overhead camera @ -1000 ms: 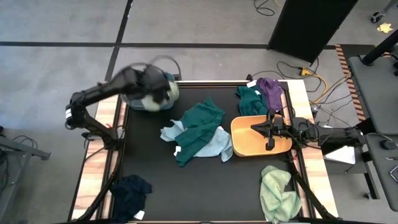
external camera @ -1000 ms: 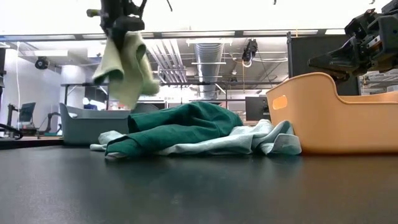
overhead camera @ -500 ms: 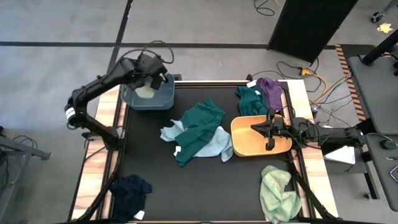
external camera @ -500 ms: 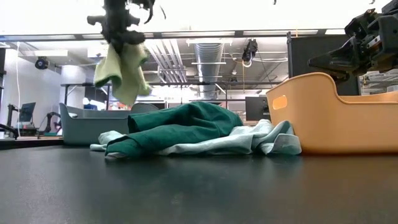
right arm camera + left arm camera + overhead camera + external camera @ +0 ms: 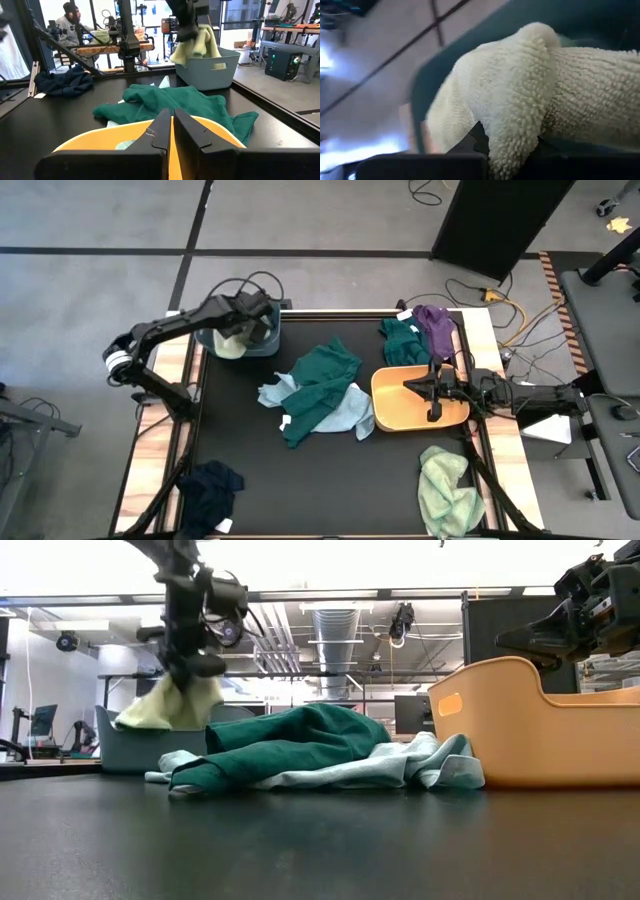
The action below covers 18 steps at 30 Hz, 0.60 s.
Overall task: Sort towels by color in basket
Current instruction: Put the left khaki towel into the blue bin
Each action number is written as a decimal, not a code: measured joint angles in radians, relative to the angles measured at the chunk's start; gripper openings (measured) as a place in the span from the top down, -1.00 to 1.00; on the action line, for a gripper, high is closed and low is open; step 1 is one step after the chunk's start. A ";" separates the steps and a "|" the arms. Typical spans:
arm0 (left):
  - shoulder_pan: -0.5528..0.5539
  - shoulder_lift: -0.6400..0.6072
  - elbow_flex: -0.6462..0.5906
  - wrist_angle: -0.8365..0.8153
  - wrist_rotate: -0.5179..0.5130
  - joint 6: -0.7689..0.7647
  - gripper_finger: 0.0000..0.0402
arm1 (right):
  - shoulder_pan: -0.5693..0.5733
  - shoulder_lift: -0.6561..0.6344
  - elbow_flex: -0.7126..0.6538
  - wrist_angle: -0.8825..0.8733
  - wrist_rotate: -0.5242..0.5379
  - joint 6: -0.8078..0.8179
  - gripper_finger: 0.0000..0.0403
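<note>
My left gripper is shut on a pale green towel and hangs low over the grey-blue basket at the table's far left. My right gripper is shut on nothing and hovers over the orange basket. A dark teal-green towel lies on light blue towels mid-table. A navy towel sits at the near left corner and a second pale green towel at the near right. A purple towel and a teal towel lie far right. My left gripper pinches a bunched fold of the pale green towel between its two fingers, coming from above and pointing down. The towel hangs below the fingers. Its lower part spreads out at the grey-blue basket's rim and inside it.
The orange basket's wall stands at the right in the low view, with the towel pile in the middle. Bare black mat lies along the near side. Wooden rails edge the table. A person sits in the room beyond.
My left gripper has come down over the grey-blue basket, still shut on the pale green towel. The towel, which hung clear above the basket, now has its lower part spread on and in the basket. My right arm has kept still.
</note>
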 joint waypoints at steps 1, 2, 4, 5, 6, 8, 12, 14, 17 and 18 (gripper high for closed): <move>0.010 0.000 -0.020 0.059 0.033 0.021 0.96 | 0.000 0.000 0.000 0.000 0.000 0.000 0.94; 0.024 0.000 -0.039 0.124 0.070 0.042 0.96 | 0.000 0.000 0.000 0.000 0.000 0.000 0.94; 0.063 0.000 -0.066 0.227 0.170 0.075 0.96 | 0.000 0.000 0.000 0.000 0.000 0.000 0.94; 0.085 0.000 -0.076 0.263 0.222 0.083 0.96 | 0.000 0.000 0.000 0.000 0.000 0.000 0.94; 0.110 0.000 -0.083 0.292 0.270 0.086 0.96 | 0.000 0.000 0.000 0.000 0.000 0.000 0.94; 0.162 0.000 -0.090 0.329 0.336 0.086 0.96 | 0.000 0.000 0.000 0.000 0.000 0.000 0.94; 0.249 0.000 -0.096 0.351 0.473 0.064 0.96 | 0.000 0.000 0.000 0.000 0.000 0.000 0.94; 0.267 0.000 -0.100 0.354 0.538 0.061 0.96 | 0.000 0.000 0.000 0.000 0.000 0.000 0.94; 0.271 0.000 -0.116 0.351 0.566 0.060 0.96 | 0.000 0.000 0.000 0.000 0.000 0.000 0.94; 0.270 0.000 -0.121 0.352 0.567 0.050 0.96 | 0.000 0.000 0.000 0.000 0.000 0.000 0.94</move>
